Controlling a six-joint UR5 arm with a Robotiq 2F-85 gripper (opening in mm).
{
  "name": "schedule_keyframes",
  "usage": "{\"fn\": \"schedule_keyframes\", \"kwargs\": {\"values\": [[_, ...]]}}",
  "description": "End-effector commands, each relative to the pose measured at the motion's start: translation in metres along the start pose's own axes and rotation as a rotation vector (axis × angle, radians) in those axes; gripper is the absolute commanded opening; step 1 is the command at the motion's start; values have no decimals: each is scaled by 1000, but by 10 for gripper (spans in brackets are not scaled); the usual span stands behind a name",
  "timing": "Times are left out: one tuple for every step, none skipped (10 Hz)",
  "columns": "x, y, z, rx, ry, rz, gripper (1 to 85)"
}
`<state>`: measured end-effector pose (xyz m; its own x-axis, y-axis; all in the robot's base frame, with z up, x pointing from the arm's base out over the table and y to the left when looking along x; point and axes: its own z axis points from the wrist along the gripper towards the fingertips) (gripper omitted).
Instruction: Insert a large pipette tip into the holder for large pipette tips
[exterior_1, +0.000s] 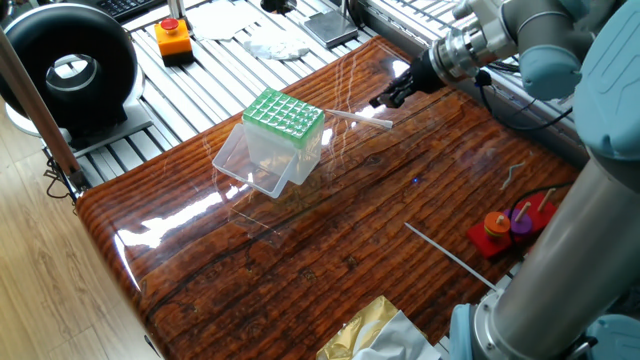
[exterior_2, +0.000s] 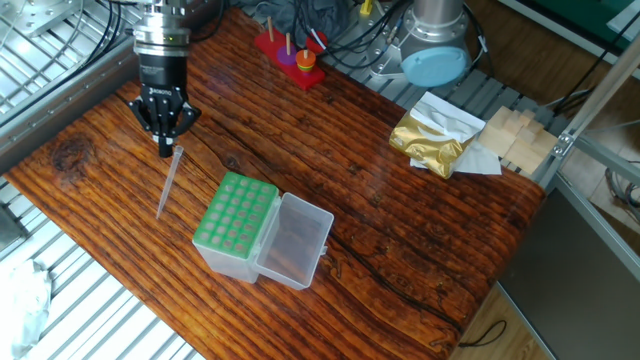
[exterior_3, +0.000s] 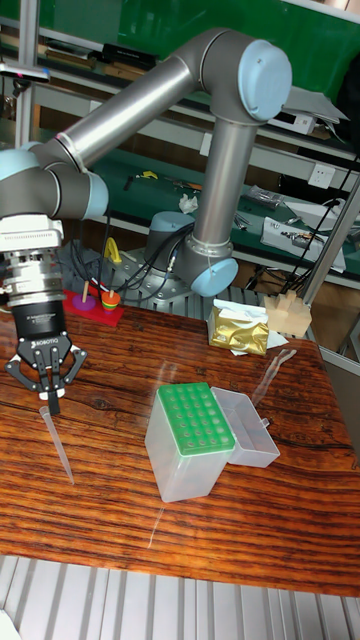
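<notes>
The large pipette tip (exterior_1: 358, 119) (exterior_2: 169, 181) (exterior_3: 57, 444) lies flat on the wooden table, a slim translucent tube next to the holder. The holder (exterior_1: 284, 118) (exterior_2: 234, 214) (exterior_3: 194, 419) is a clear box with a green gridded top, and its clear lid (exterior_2: 296, 239) hangs open to one side. My gripper (exterior_1: 384, 98) (exterior_2: 166, 150) (exterior_3: 51, 398) points down just over the wide end of the tip. Its fingers are drawn together to a point and hold nothing. Whether they touch the tip does not show.
A red ring-stacking toy lies on the table. A gold foil bag (exterior_2: 430, 139) (exterior_3: 238, 330) and wooden blocks (exterior_2: 514, 134) sit at the table edge beyond the holder. An orange button box (exterior_1: 173, 38) stands off the table.
</notes>
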<state>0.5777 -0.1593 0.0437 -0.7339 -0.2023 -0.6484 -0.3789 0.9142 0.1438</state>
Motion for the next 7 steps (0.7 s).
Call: {"fn": "schedule_keyframes", "kwargs": {"values": [[12, -10, -1, 9, 12, -5, 10], [14, -12, -1, 8, 13, -6, 10], [16, -13, -1, 12, 20, -3, 10], [16, -13, -1, 16, 24, -4, 10], [6, -13, 0, 22, 2, 7, 10], [3, -13, 0, 31, 2, 6, 10], [2, -13, -1, 33, 3, 11, 10]]}}
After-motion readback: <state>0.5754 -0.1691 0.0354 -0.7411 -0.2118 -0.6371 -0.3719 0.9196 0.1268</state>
